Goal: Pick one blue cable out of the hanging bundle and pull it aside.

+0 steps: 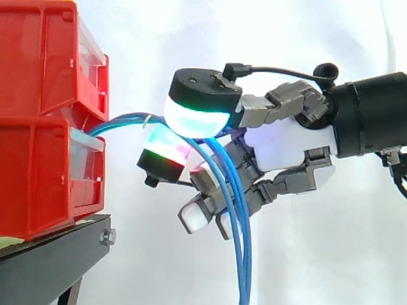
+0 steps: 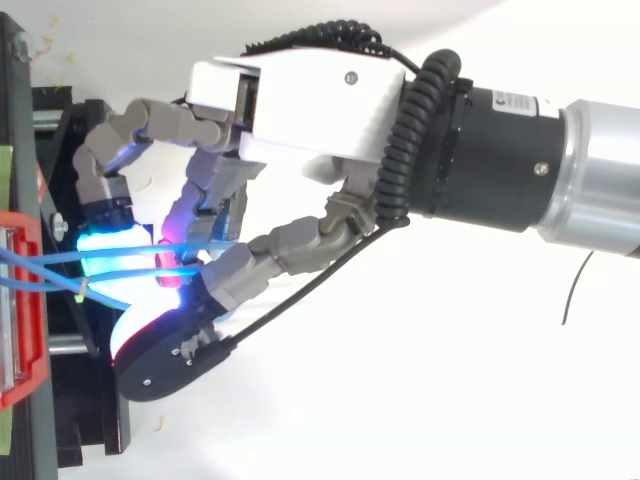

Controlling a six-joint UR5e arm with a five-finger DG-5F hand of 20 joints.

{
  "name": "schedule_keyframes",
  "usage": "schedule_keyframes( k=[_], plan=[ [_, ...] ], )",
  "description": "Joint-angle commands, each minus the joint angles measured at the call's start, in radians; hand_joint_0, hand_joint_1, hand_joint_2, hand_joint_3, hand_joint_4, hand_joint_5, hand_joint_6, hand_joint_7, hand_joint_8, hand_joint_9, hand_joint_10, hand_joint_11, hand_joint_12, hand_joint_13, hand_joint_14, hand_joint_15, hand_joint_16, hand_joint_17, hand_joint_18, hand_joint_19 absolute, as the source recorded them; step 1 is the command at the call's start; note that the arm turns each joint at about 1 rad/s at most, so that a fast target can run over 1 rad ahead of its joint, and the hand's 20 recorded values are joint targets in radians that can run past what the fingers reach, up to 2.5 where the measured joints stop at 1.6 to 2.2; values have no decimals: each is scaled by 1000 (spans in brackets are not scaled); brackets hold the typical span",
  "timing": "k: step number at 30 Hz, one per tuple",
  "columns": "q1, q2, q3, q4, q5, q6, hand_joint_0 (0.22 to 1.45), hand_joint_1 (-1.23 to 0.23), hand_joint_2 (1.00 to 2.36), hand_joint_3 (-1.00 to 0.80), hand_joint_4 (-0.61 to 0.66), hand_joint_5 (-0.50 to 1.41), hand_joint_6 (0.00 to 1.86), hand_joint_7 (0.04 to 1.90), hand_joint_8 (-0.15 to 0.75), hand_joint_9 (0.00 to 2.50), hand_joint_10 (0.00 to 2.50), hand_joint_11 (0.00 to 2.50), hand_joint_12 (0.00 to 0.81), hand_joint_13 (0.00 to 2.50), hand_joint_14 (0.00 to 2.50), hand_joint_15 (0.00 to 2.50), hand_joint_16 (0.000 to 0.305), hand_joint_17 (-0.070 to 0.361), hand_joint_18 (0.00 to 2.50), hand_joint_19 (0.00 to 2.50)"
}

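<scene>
Several thin blue cables leave the lower red bin, arch to the right and hang down in a bundle. My hand comes in from the right at the top of the arch. Its fingers are curled round the bundle. A wide pad glowing green and cyan lies over the cables, and a second pad glowing green and red sits just under them. From above, the blue cables run from the bin's edge into the glowing fingertips of the hand.
A second red bin is stacked on the lower one, both on a black stand at the left. A small yellowish tie sits on the cables near the bin. A white curtain is behind.
</scene>
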Motion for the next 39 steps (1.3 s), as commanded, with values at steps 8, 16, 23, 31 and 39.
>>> schedule_keyframes(
  k=[8, 16, 23, 31, 39],
  plan=[
    [-5, 15, 2, -27, -5, -4, 379, -791, 1000, -500, 106, -107, 872, 1133, 385, 1106, 13, 744, 416, 986, 14, 470, 62, 140, 1137, 531],
    [-5, 15, 2, -28, -5, -4, 475, -625, 1000, -500, 121, -123, 864, 1155, 365, 1056, 17, 726, 385, 937, 15, 493, 56, 126, 1063, 609],
    [-5, 15, 2, -30, -5, -4, 557, -675, 1014, -281, 134, -132, 863, 1194, 355, 1040, 19, 742, 366, 924, 16, 503, 51, 114, 1035, 642],
    [-5, 15, 2, -25, -5, -4, 579, -785, 1015, -272, 184, -163, 891, 1161, 339, 959, 19, 775, 368, 880, 16, 496, 50, 114, 1011, 610],
    [-8, 15, 10, -28, -7, -14, 584, -869, 1000, -500, 181, -168, 892, 1107, 323, 900, 19, 763, 360, 833, 17, 478, 50, 112, 959, 553]
  ],
)
